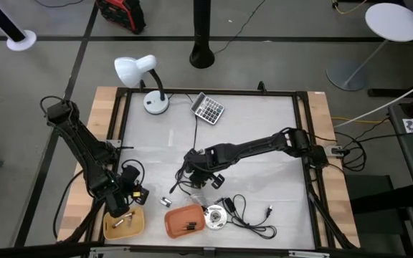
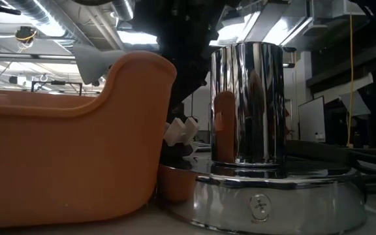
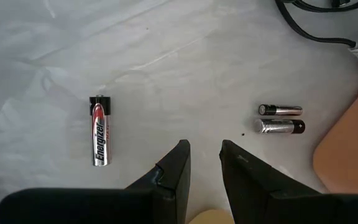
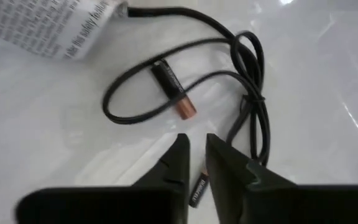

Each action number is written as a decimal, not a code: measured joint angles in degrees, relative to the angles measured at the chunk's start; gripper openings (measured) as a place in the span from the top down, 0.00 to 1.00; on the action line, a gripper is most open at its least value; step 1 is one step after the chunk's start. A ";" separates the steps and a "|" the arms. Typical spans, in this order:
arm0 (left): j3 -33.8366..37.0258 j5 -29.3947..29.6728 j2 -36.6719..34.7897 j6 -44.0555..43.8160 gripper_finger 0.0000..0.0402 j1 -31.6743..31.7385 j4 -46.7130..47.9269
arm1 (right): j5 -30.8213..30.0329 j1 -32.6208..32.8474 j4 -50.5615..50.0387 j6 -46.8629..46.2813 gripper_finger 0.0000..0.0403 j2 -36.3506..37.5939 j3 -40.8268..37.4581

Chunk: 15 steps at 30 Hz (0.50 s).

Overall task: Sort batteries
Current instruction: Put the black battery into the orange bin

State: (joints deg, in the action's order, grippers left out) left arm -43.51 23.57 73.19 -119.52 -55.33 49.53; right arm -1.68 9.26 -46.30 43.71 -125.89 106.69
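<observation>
My left gripper (image 1: 131, 192) (image 3: 205, 158) hovers open over the table, just beyond the yellow tray (image 1: 124, 224), and holds nothing. A silvery battery (image 3: 101, 130) lies to one side of it. Two smaller batteries (image 3: 280, 118) (image 1: 167, 203) lie side by side near the orange tray (image 1: 185, 219). Both trays have batteries lying in them. My right gripper (image 1: 201, 177) (image 4: 196, 149) hangs at the table's middle with a narrow gap between its fingers. A thin dark battery (image 4: 197, 188) shows through that gap; whether it is touched I cannot tell. A black, copper-tipped battery (image 4: 174, 91) lies inside a loop of black cable (image 4: 247, 93).
A printed paper slip (image 4: 42, 25) lies by the cable loop. A chrome round object (image 1: 214, 216) (image 2: 247, 104) stands beside the orange tray, with a black cable (image 1: 249, 217) to its right. A calculator (image 1: 208, 108) and a white desk lamp (image 1: 145, 79) sit at the far edge.
</observation>
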 joint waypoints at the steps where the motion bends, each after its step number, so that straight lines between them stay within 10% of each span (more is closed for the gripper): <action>1: 0.00 0.00 0.00 0.00 0.80 0.00 0.00 | -0.68 -0.03 0.02 -0.75 0.83 0.00 0.00; 15: 0.00 0.04 0.00 1.31 0.80 0.00 0.03 | -1.53 -4.92 -0.17 -22.08 0.61 0.00 0.00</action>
State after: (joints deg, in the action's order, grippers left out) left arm -43.51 23.62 73.19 -118.21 -55.33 49.56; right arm -3.21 4.34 -46.48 21.63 -125.89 106.69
